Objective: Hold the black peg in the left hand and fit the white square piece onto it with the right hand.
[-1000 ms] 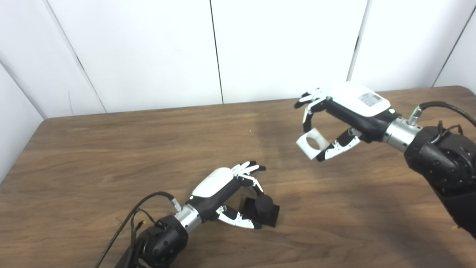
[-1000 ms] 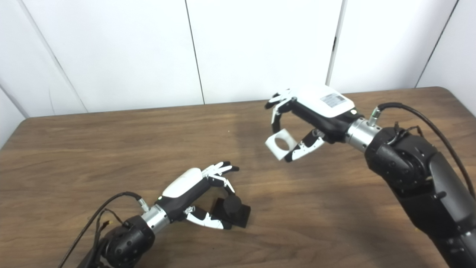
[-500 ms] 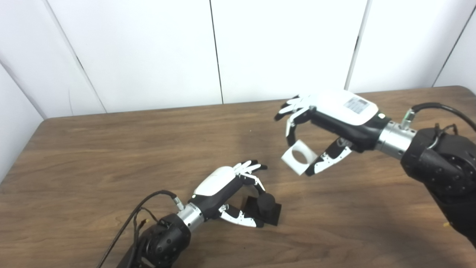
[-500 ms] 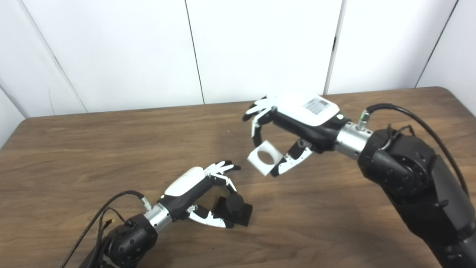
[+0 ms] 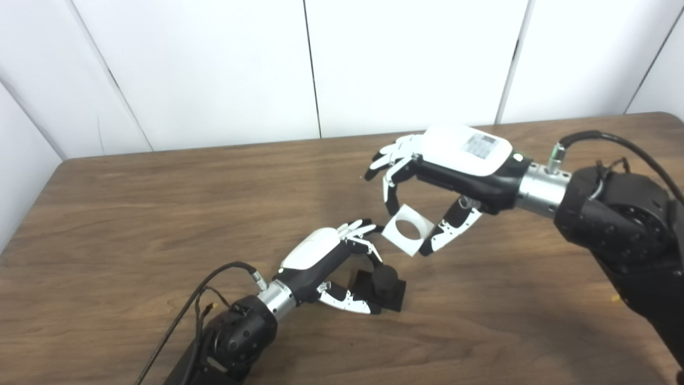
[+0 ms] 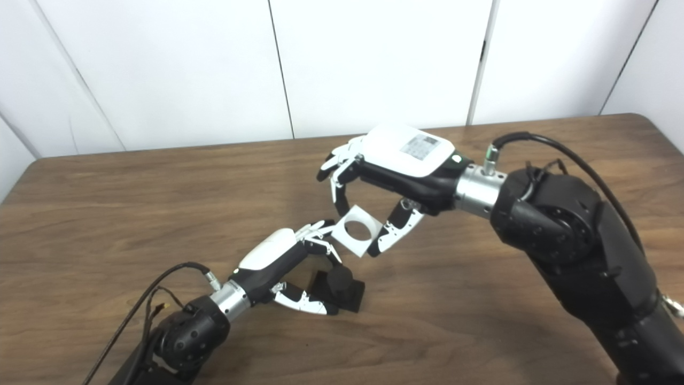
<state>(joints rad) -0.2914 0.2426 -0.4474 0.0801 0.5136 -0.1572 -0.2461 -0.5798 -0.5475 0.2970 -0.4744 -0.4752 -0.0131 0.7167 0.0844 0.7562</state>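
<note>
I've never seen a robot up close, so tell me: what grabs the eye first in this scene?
Probably the right hand, raised above the middle of the wooden table and pinching a white square piece with a round hole through it. Just below it, the left hand grips a black peg on its square base, resting on the tabletop, with the white piece not yet on it.

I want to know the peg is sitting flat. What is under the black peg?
The round black peg stands on a flat square black base resting on the wooden table. The left hand covers the base's near edge, so contact there is hidden.
</note>
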